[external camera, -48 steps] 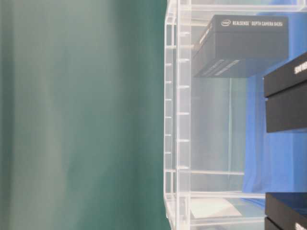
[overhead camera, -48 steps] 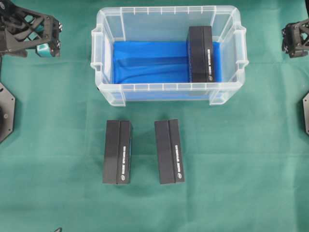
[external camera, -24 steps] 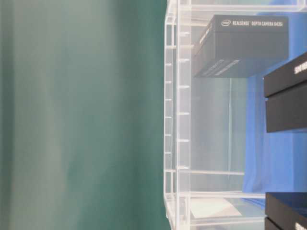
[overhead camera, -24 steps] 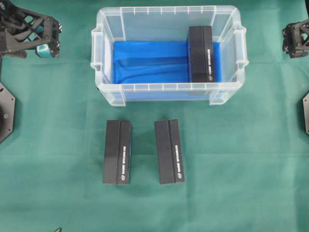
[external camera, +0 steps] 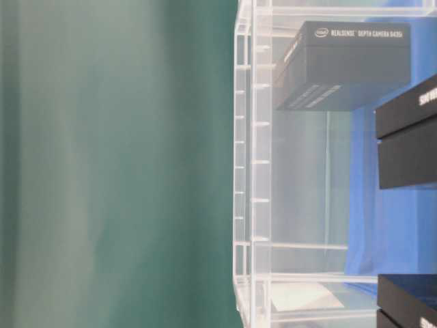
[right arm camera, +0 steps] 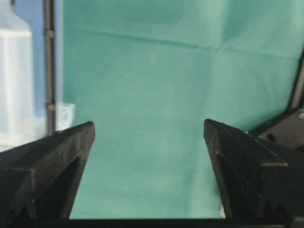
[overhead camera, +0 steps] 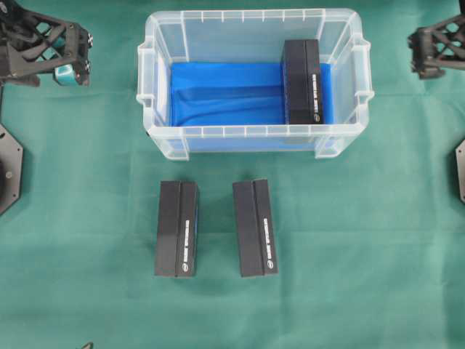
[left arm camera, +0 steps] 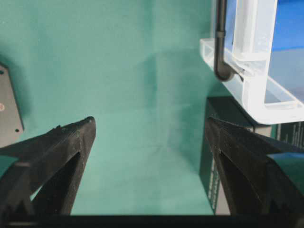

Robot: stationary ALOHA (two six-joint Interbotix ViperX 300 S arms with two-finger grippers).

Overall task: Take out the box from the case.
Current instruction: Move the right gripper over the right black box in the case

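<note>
The case [overhead camera: 147,87], a clear plastic bin with blue lining, stands at the back middle of the green cloth. A black box [overhead camera: 302,81] lies inside it against the right end, and shows through the wall [external camera: 249,171] in the table-level view as the black box [external camera: 348,65]. My left gripper [overhead camera: 81,52] hovers left of the case. Its fingers are wide open over bare cloth in the wrist view, left gripper [left arm camera: 149,124]. My right gripper [overhead camera: 420,52] hangs right of the case, open and empty, right gripper [right arm camera: 149,126].
Two more black boxes [overhead camera: 176,228] [overhead camera: 255,227] lie side by side on the cloth in front of the case. One of them [left arm camera: 223,114] shows under the case corner [left arm camera: 251,90] in the left wrist view. Black base plates [overhead camera: 9,171] sit at both side edges.
The right arm has shifted slightly up and to the left in the overhead view. The left arm has not moved and is still. The boxes and the case have not moved.
</note>
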